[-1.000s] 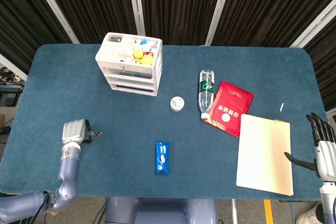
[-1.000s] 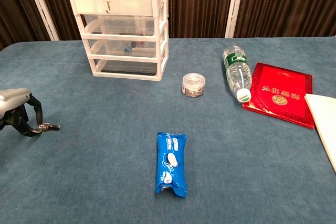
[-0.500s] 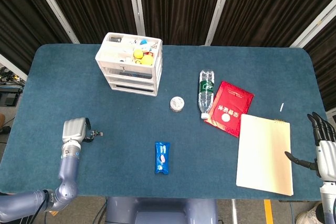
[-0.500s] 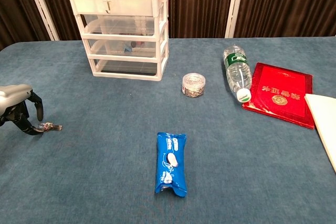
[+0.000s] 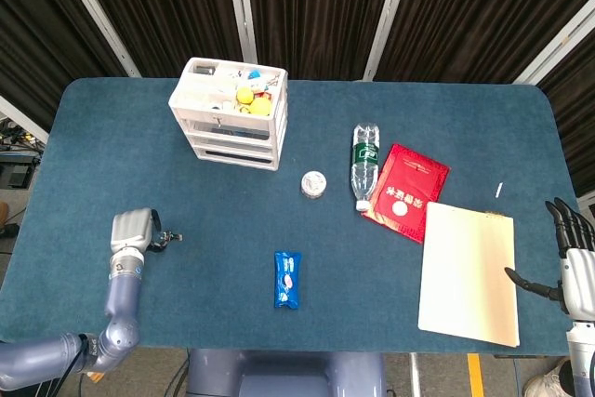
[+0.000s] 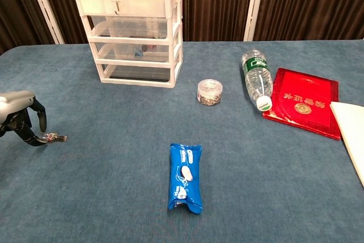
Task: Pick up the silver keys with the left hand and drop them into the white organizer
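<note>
You're pinching the silver keys (image 6: 51, 138) in your left hand (image 6: 20, 119) low at the near-left of the table (image 5: 112, 146), right hand (image 5: 575, 262) idling open, so the carry and drop into the white organizer (image 6: 133, 35) are remaining.

One organizer (image 5: 230, 112), one set of keys (image 6: 53, 138), one bottle (image 5: 364, 166), one small jar (image 5: 313, 184), one blue packet (image 5: 287, 279), one red booklet (image 5: 405, 192), one cream folder (image 5: 469, 272), one small white stick (image 5: 498, 191). Two hands: left (image 5: 131, 232), right (image 5: 575, 262).
</note>
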`<action>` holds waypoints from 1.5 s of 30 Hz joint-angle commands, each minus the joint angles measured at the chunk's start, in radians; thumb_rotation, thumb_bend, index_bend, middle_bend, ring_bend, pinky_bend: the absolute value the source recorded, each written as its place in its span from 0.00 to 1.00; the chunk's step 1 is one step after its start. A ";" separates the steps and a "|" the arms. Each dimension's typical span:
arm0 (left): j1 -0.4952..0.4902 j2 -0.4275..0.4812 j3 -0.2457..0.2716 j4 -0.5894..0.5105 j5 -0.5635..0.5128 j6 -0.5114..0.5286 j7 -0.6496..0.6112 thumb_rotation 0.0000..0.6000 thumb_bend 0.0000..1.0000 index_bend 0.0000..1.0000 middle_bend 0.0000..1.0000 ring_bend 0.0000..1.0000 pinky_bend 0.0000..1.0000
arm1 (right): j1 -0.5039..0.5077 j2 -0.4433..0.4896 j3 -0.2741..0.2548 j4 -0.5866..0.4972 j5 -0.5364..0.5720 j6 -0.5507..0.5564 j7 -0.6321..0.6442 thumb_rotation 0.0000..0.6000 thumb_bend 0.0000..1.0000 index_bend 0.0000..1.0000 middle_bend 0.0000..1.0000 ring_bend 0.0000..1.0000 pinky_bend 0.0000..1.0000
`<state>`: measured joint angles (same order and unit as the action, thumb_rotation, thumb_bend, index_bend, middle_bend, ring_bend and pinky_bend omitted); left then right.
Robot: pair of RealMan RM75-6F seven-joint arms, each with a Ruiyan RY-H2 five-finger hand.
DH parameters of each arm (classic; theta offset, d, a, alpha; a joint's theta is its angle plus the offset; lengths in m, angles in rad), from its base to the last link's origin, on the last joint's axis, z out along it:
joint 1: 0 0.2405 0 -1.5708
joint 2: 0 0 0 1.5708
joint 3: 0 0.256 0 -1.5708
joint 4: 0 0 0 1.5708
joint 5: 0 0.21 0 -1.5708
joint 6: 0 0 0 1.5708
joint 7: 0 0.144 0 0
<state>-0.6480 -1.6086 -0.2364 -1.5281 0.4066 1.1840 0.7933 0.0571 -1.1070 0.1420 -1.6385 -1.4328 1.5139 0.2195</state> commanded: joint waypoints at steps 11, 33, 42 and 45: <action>-0.019 -0.016 -0.005 0.019 -0.020 0.008 0.006 1.00 0.27 0.52 0.96 0.84 0.71 | 0.000 0.001 0.000 -0.001 0.000 -0.001 0.001 1.00 0.06 0.00 0.00 0.00 0.00; -0.017 -0.008 0.009 0.006 0.000 0.040 -0.001 1.00 0.23 0.48 0.95 0.84 0.71 | 0.001 0.003 0.001 -0.003 0.001 -0.003 0.004 1.00 0.06 0.00 0.00 0.00 0.00; -0.004 -0.021 -0.014 0.004 -0.015 0.083 -0.024 1.00 0.23 0.46 0.95 0.84 0.71 | 0.000 0.003 0.000 -0.005 0.001 -0.003 0.006 1.00 0.06 0.00 0.00 0.00 0.00; 0.006 -0.035 -0.040 -0.001 -0.049 0.090 -0.049 1.00 0.23 0.46 0.95 0.84 0.71 | 0.000 0.004 0.000 -0.006 0.002 -0.003 0.006 1.00 0.06 0.00 0.00 0.00 0.00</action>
<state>-0.6483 -1.6358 -0.2636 -1.5265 0.3728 1.2694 0.7564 0.0570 -1.1028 0.1424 -1.6446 -1.4311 1.5107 0.2257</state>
